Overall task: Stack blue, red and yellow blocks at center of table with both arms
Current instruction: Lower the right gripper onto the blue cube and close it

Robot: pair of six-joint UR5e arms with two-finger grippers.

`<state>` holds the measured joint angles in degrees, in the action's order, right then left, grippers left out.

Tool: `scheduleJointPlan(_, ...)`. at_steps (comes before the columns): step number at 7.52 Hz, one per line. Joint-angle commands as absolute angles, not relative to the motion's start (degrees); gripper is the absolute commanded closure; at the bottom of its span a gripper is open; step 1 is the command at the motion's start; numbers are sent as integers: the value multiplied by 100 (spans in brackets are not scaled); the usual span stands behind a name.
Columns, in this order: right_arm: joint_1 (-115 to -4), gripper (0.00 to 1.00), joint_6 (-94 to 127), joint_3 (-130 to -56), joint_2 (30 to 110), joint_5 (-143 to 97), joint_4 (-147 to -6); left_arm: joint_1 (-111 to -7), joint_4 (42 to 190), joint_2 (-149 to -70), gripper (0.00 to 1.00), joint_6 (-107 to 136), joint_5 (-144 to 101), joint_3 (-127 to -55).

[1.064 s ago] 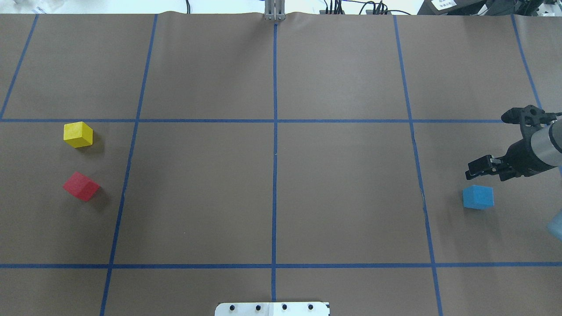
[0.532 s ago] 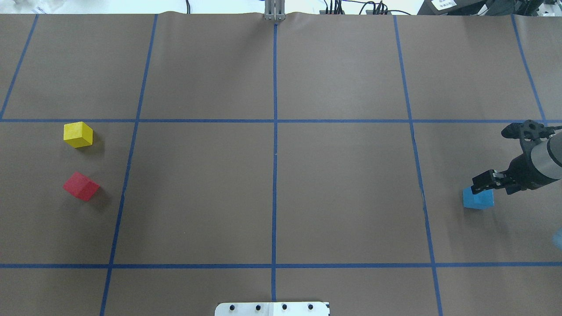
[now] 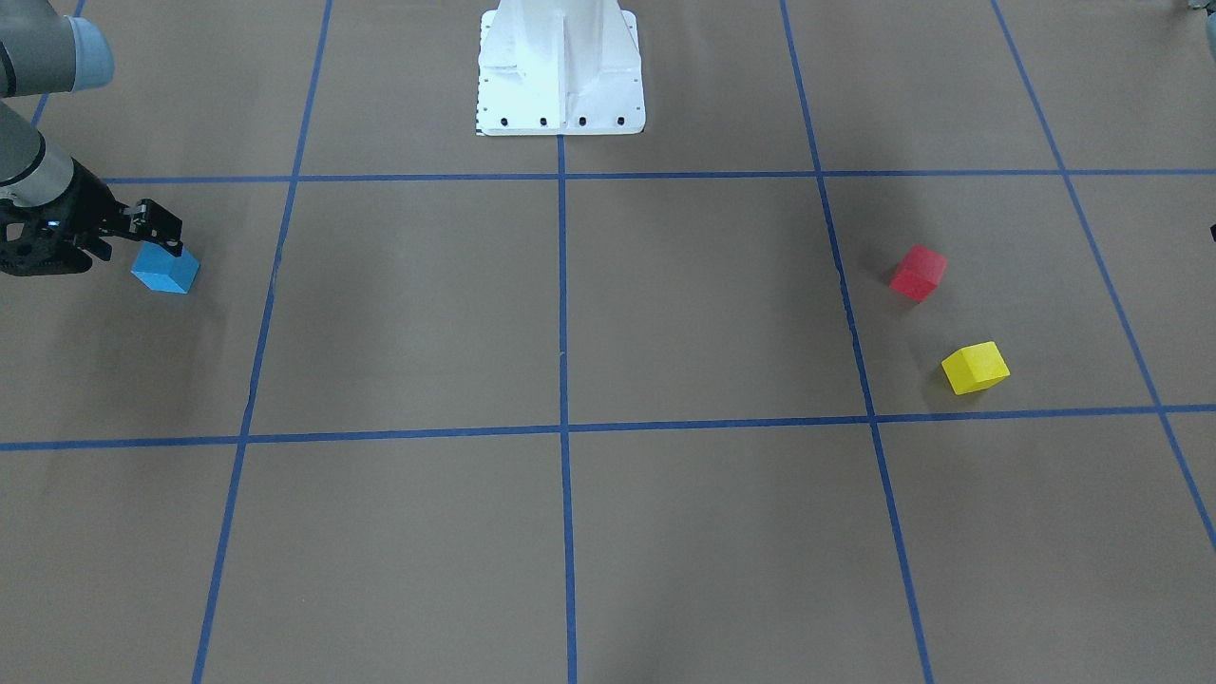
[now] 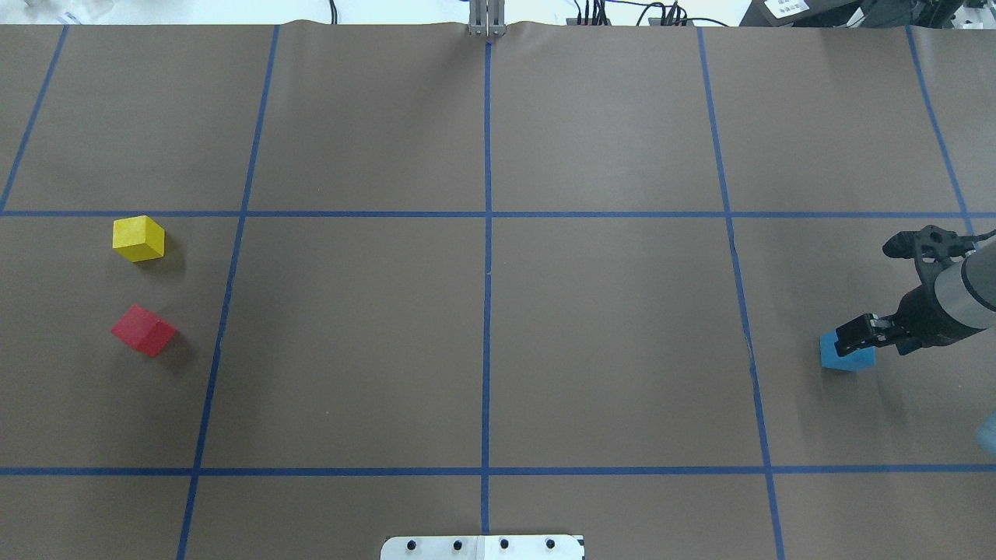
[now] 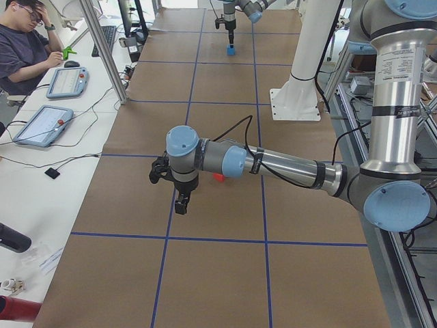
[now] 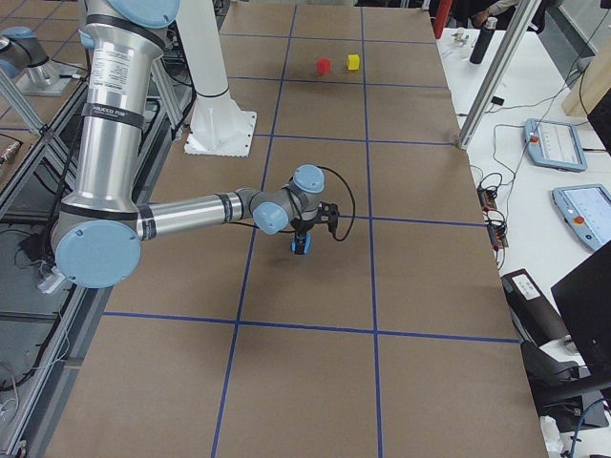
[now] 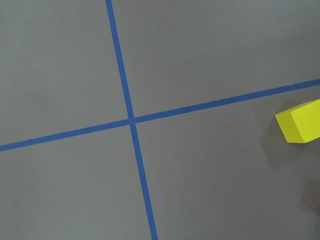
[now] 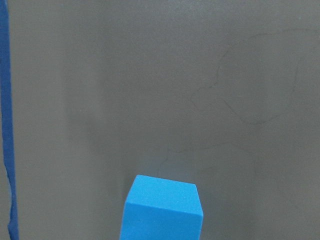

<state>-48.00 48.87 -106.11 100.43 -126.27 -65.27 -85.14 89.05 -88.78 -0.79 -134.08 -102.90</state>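
Observation:
The blue block (image 4: 846,356) sits at the table's right side and fills the bottom of the right wrist view (image 8: 162,210). My right gripper (image 4: 853,334) is open and low over the block's top, its fingers not yet around the block; the front view shows the gripper (image 3: 158,233) just above the block (image 3: 166,271). The yellow block (image 4: 138,238) and the red block (image 4: 144,330) lie apart at the left side. The yellow block shows at the right edge of the left wrist view (image 7: 300,127). My left gripper (image 5: 181,202) hangs above the table near the red block (image 5: 219,178); it is open.
Blue tape lines (image 4: 487,272) divide the brown table into a grid. The white robot base (image 3: 560,66) stands at the table's near edge. An operator (image 5: 27,48) sits at a side desk with tablets (image 5: 41,123).
My right gripper has moved toward the robot and down, from beyond the blue block to right over its top. The blocks have not moved.

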Motion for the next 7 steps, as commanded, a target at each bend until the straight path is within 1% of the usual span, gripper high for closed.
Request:
scheduleJointPlan(1, -4607, 0, 4887, -10591, 9976, -12508, -6661, -8517, 8912, -8877, 0, -79, -13430, -10283)
scheduleJointPlan(4, -4535, 2, 4878, -10503, 9870, -12410, -6750, -8517, 8912, -8859, 0, -97, -13430, -10283)
scheduleJointPlan(5, -4535, 8, 4878, -10494, 9853, -12410, -6750, -8517, 8912, -8859, 0, -97, -13430, -10292)
scheduleJointPlan(6, -4535, 32, 4878, -10494, 9809, -12410, -6750, -8517, 8912, -8851, 0, -97, -13430, -10292)
scheduleJointPlan(7, -4553, 78, 4869, -10503, 9730, -12401, -6741, -8517, 8912, -8851, 0, -97, -13430, -10292)
